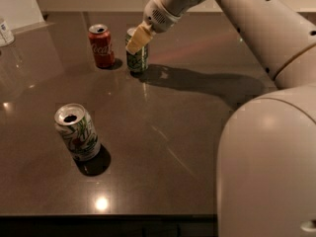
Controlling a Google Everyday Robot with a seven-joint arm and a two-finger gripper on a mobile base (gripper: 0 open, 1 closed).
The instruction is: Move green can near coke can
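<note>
The green can (pixel 138 59) is dark green with pale lettering and stands upright on the dark table (pixel 187 132), just right of the coke can. The coke can (pixel 101 46) is red with white script and a silver top, upright near the table's far left. My gripper (pixel 137 39) reaches in from the upper right and is shut on the green can's upper part. A pale fingertip (pixel 137 39) covers the can's top front. The two cans stand close together with a small gap between them.
A mostly white can (pixel 77 132) with green and red markings stands upright at the front left. A pale object (pixel 5 32) sits at the far left edge. My arm (pixel 256 28) crosses the upper right. The robot's body (pixel 269 167) fills the lower right.
</note>
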